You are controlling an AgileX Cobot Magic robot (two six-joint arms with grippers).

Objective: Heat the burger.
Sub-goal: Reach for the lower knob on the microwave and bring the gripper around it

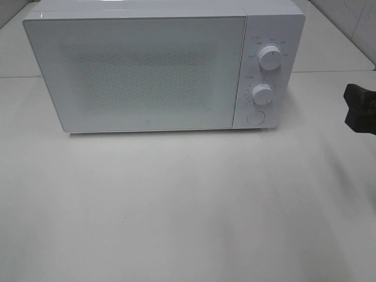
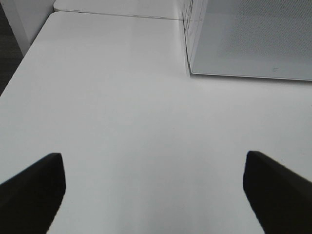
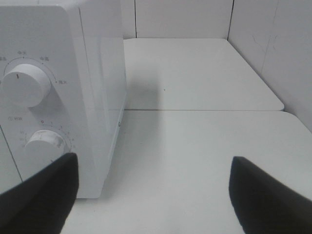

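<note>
Two empty and released: left end effector (image 2: 154, 192), right end effector (image 3: 154, 192); microwave (image 1: 141, 70) shut, burger unseen. Probable step: centre right end effector on lower knob (image 3: 46, 144); twist squarely.

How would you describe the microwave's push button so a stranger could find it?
Start at the white microwave and look down its right-hand control strip. Below the upper knob and lower knob sits the button, lowest of three circles. Unlike the knobs, it lies flat, with no printed marks around it.
</note>
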